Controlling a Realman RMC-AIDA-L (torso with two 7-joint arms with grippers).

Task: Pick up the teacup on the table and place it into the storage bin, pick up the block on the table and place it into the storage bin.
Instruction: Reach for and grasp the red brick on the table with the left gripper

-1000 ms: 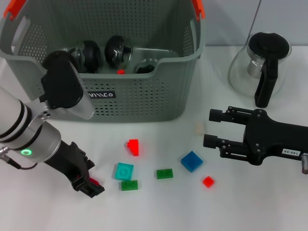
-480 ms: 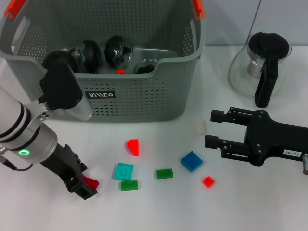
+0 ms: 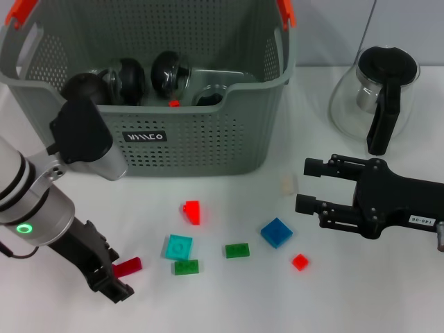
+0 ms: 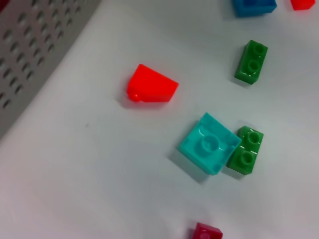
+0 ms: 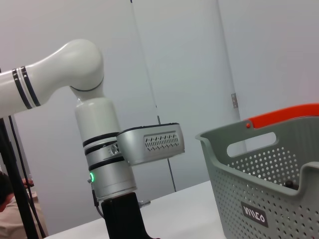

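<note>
Here, my left gripper (image 3: 119,277) sits low in front of the storage bin (image 3: 208,142), its fingers part open beside a dark red block (image 3: 127,266). The bin's black label (image 3: 146,137) carries white lettering I cannot read with certainty. Loose on the table (image 3: 229,305) before the bin lie a red wedge (image 3: 192,211), a teal block (image 3: 178,247) and a blue block (image 3: 277,232). My right gripper (image 3: 305,186), fingers spread, hovers right of the bin; a tag (image 3: 420,220) on it reads roughly "140-00".
</note>
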